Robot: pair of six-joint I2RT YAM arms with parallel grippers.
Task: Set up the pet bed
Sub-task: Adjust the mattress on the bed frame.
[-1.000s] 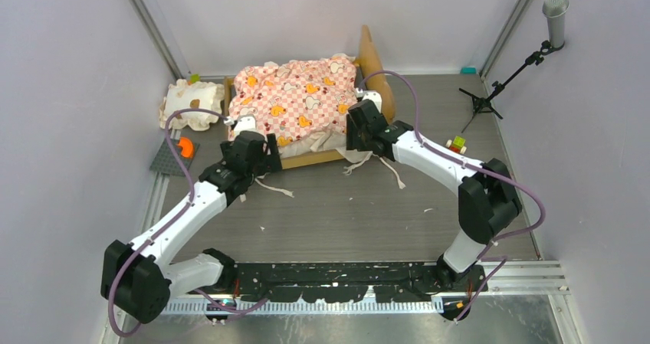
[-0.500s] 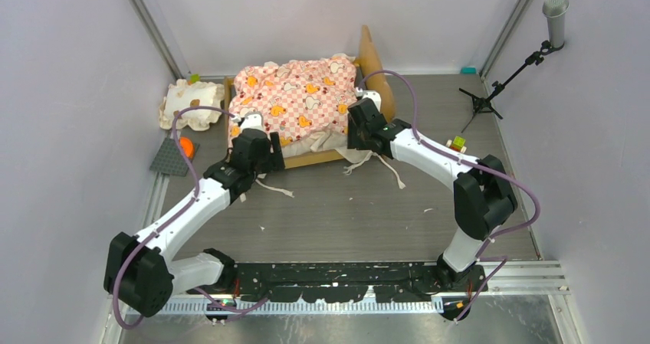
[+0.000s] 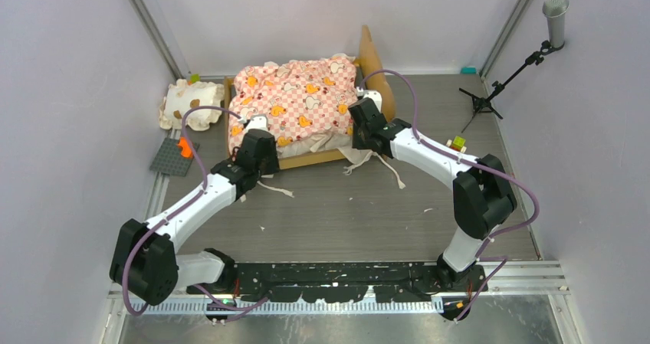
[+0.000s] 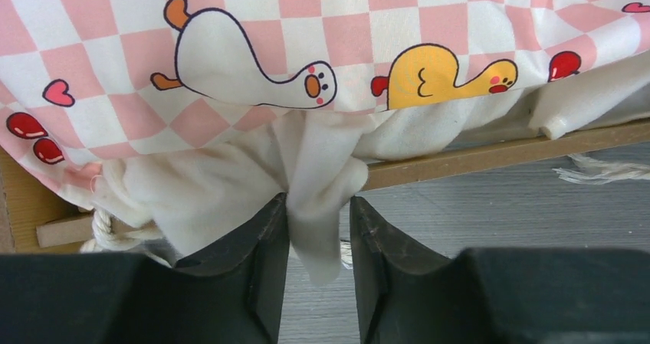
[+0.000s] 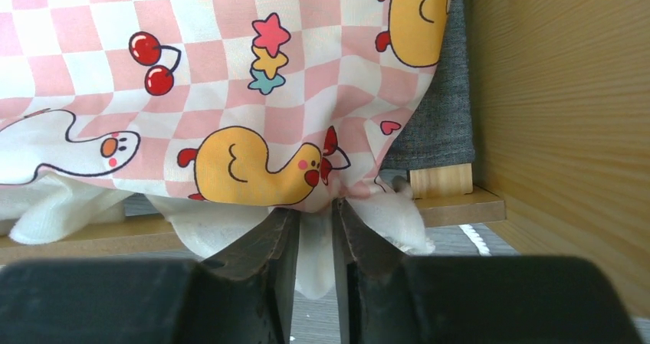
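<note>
Evidently midway, the pet bed (image 3: 373, 60) sat by the back wall (image 3: 306, 14), its mattress (image 3: 295, 91) rumpled. The left gripper (image 4: 320, 229) and right gripper (image 5: 314, 237) were each closing on the cream ruffle (image 4: 318, 168) at its near edge. Straightening likely remained, and the pillow (image 3: 192, 103) lay aside.

Left claw (image 4: 318, 202) is closing on the cream ruffle (image 4: 218, 187) of the pet bed (image 4: 306, 60).

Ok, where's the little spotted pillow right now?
Top view, far left: the spotted pillow lies near the left wall, just left of the pet bed, with the grey baseplate on its near side.
</note>
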